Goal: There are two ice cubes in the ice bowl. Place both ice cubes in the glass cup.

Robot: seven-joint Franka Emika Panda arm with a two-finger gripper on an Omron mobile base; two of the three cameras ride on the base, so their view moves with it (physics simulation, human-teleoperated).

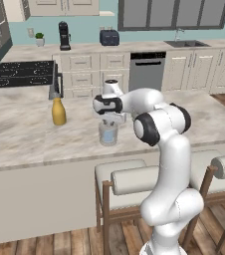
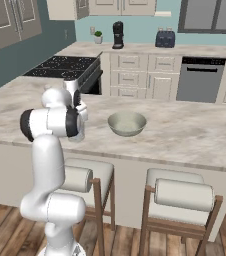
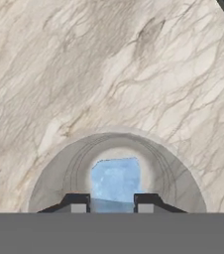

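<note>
Because the tiny pale-blue translucent ice cube [image 3: 115, 179] is slick and light, my claw [image 3: 112, 204] pinches its flat sides narrowly, above the clear cylindrical glass cup [image 1: 108, 133] mid-counter, near the front edge.

Marble-patterned island counter [image 1: 20, 134] carries a yellow bottle [image 1: 58, 111] standing upright near the black cooktop [image 1: 22, 73]; two cushioned wooden stools [image 2: 185, 197] sit along its near edge; back counter holds a black coffee machine [image 1: 64, 36], dark toaster [image 1: 109, 37] and small potted plant [image 1: 40, 39].
</note>
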